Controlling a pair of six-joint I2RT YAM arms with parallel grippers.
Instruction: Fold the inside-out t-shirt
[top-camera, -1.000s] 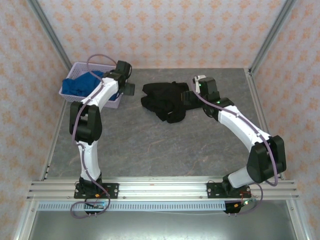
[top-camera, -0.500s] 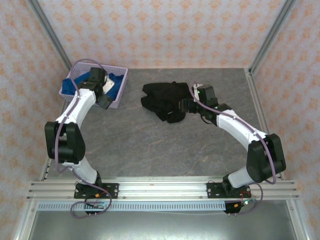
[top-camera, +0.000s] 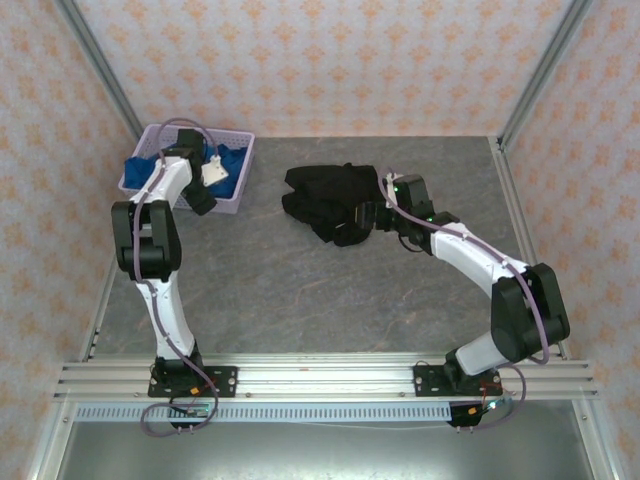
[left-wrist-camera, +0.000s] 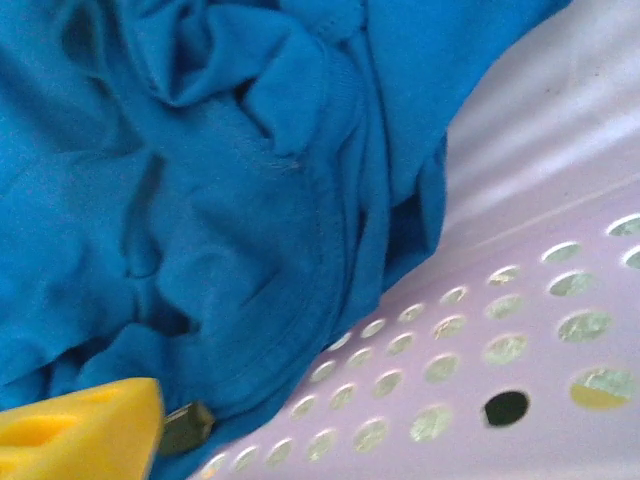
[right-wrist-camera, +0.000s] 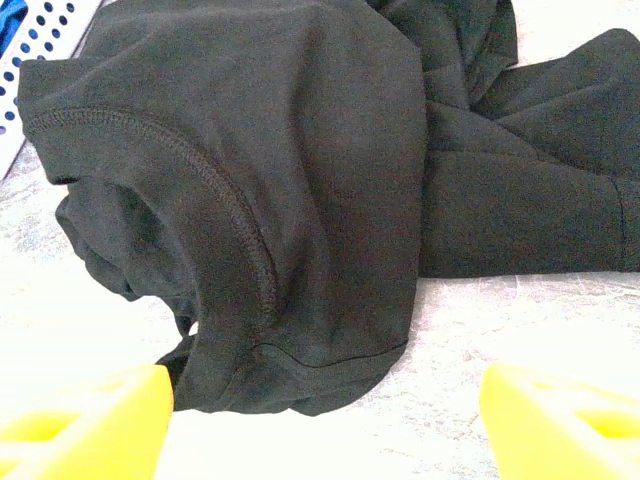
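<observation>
T-shirt (top-camera: 328, 198) sits in a crumpled heap toward the back of the table (top-camera: 300, 300), right of the basket (top-camera: 240, 150). Soft, light, limp: it'll sag and drag, so pinch a stitched hem or the sleeve edge, not a bulk fold. Right gripper (right-wrist-camera: 320, 420) is spread wide and empty, just short of the heap. Left gripper (top-camera: 205, 190) is over the blue cloth (left-wrist-camera: 200, 200) in the basket; second finger cut off, but the gripper is still open. Neck tag, graphic and shirt layout are buried in folds.

A crumpled blue cloth (left-wrist-camera: 200, 200) lies in a perforated lavender basket (left-wrist-camera: 540, 240) on the grey table (top-camera: 300, 290).
</observation>
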